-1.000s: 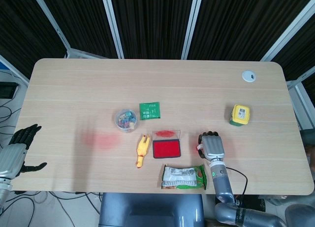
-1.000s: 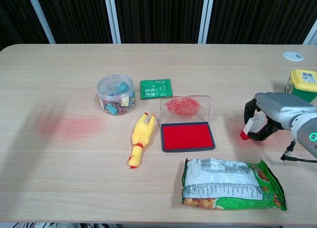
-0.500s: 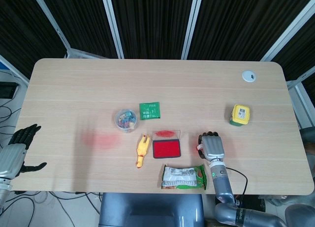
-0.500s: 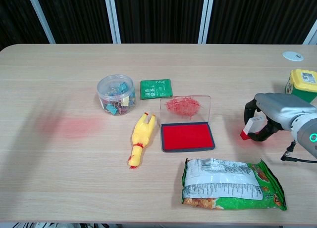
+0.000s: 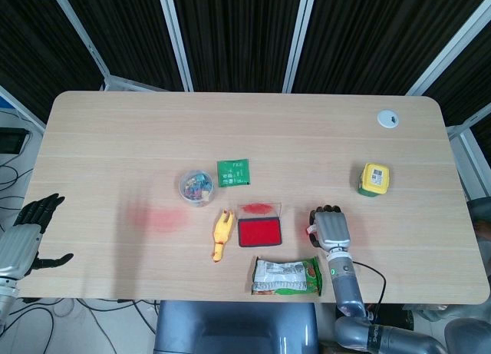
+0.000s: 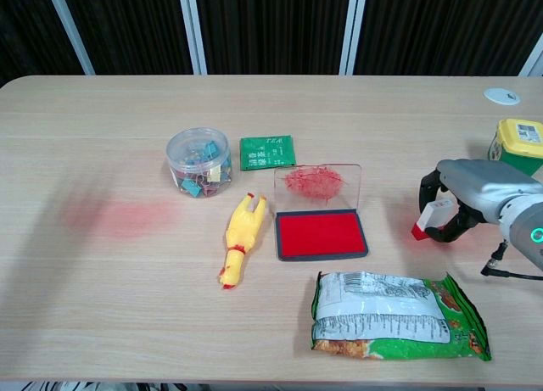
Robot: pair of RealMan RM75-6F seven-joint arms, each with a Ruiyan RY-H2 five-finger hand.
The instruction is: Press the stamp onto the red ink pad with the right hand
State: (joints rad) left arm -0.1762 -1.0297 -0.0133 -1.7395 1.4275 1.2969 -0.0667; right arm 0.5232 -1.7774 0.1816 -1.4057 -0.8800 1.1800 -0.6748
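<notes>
At the lower left edge of the head view, the left hand (image 5: 23, 235) is seen off the table with fingers spread, holding nothing. The red ink pad (image 6: 321, 235) lies open at the centre. Right of it, well apart, the stamp (image 6: 431, 216) is gripped by the curled fingers of the right hand (image 6: 462, 198).
</notes>
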